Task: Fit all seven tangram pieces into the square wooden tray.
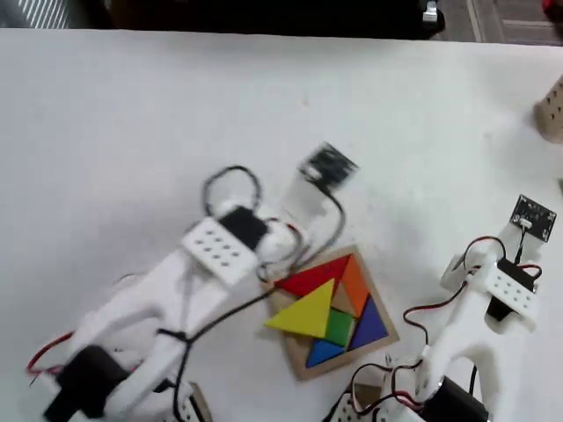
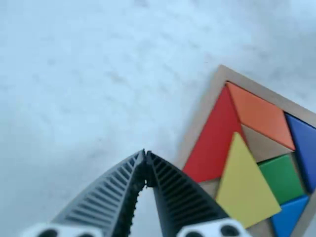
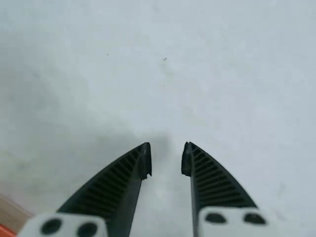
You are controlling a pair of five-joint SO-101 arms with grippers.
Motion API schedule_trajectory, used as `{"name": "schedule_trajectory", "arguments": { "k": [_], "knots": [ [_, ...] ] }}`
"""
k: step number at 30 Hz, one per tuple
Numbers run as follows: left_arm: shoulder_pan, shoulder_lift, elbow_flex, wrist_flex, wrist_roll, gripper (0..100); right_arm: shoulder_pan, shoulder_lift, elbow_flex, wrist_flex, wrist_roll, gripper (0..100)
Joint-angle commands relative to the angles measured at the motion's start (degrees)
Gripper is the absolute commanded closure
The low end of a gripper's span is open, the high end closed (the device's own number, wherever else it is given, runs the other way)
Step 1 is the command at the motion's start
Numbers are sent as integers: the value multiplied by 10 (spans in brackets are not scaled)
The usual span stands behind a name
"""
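The square wooden tray [image 1: 380,345] lies near the table's front with coloured pieces in it: a red triangle [image 2: 215,140], an orange piece [image 2: 259,113], a green square [image 2: 281,177] and two blue pieces [image 2: 302,148]. A yellow triangle [image 1: 308,315] rests across them, one corner sticking out over the tray's rim. Bare wood [image 2: 261,145] shows between red, orange and green. My left gripper [image 2: 145,157] is shut with nothing in it, just outside the tray's edge beside the red triangle. My right gripper [image 3: 166,159] stands open over bare table to the right of the tray.
The left arm [image 1: 215,251] lies across the table left of the tray, its cables trailing beside it. To the tray's right stands the right arm [image 1: 506,294]. A brown object [image 1: 552,110] sits at the far right edge. The white table [image 1: 132,114] stretches behind.
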Motion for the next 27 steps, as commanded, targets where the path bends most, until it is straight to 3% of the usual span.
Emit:
{"name": "schedule_trajectory", "arguments": {
  "k": [1,6,10,14,18,27],
  "knots": [
    [-121,-129,82,-2,1,977,-4,-3,-3,-13,7,886],
    [-191,-132,193,-70,5,977,-27,-3,-3,-10,7,889],
    [-314,-131,179,-112,15,977,-53,-8,-3,-10,7,890],
    [-410,-128,181,-180,81,976,-78,-9,-5,-9,7,924],
    [-427,-86,184,-228,62,974,-114,-10,-25,21,50,985],
    [-471,110,30,-240,55,976,-273,-88,-52,194,136,981]
  ]
}}
